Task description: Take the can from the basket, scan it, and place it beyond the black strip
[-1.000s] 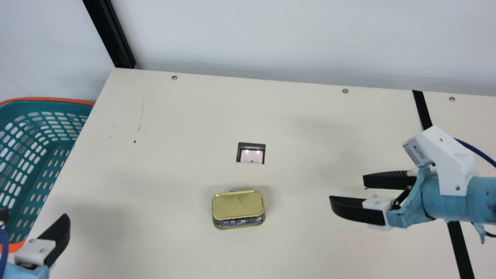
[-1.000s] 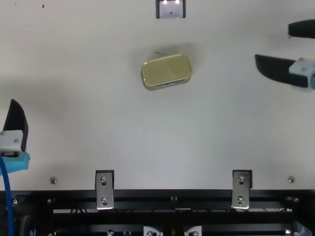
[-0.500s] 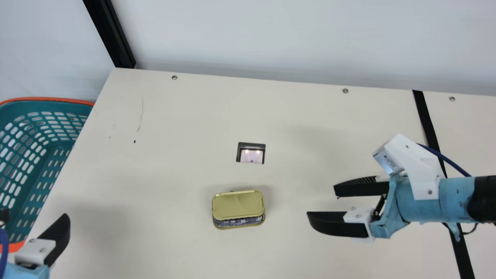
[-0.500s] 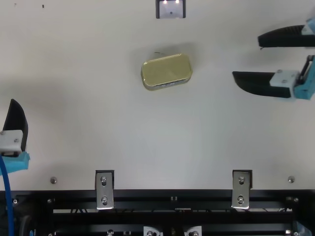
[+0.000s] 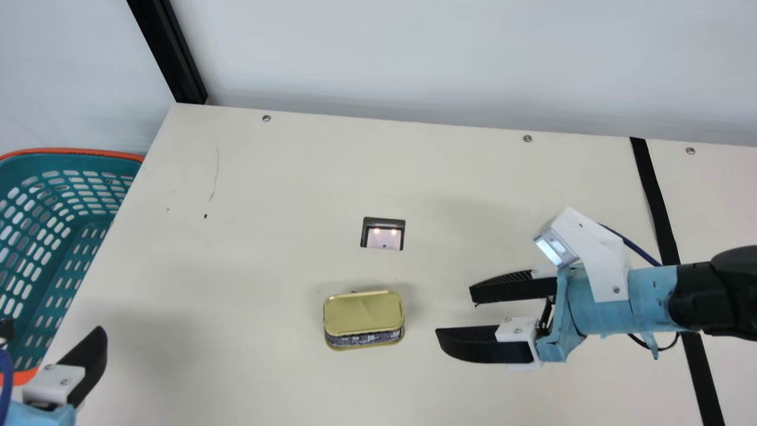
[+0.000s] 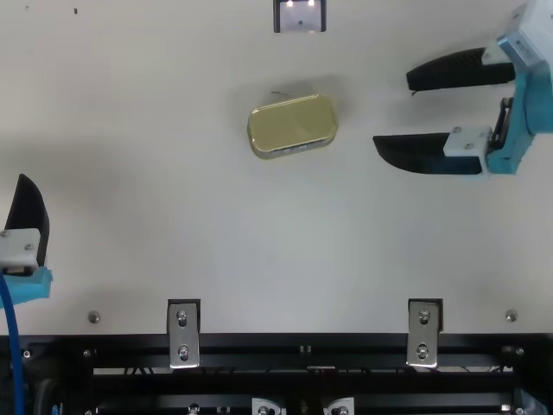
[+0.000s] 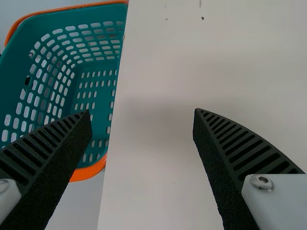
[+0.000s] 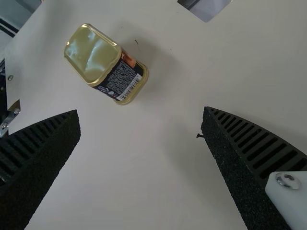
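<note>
The gold-lidded can (image 5: 364, 313) lies on the table in front of the scanner window (image 5: 383, 234), also seen as a can (image 6: 292, 124) in the top view. To its right my right gripper (image 5: 454, 313) stands open, apart from it; in the right wrist view nothing is between the right gripper's fingers (image 8: 140, 112), and the can (image 8: 105, 64) shows its barcode side. My left gripper (image 5: 97, 332) is at the lower left by the basket (image 5: 65, 272); in its wrist view the left gripper (image 7: 143, 112) is open over the table edge. The black strip (image 5: 655, 195) runs beneath my right arm.
The teal basket with an orange rim (image 7: 98, 167) stands beyond the table's left edge. A black post (image 5: 168, 53) rises at the back left corner. Metal brackets (image 6: 183, 333) and a black rail (image 6: 302, 353) line the near edge.
My right gripper has moved left toward the can, staying open, and more of its arm shows. The left gripper and the can have kept still.
</note>
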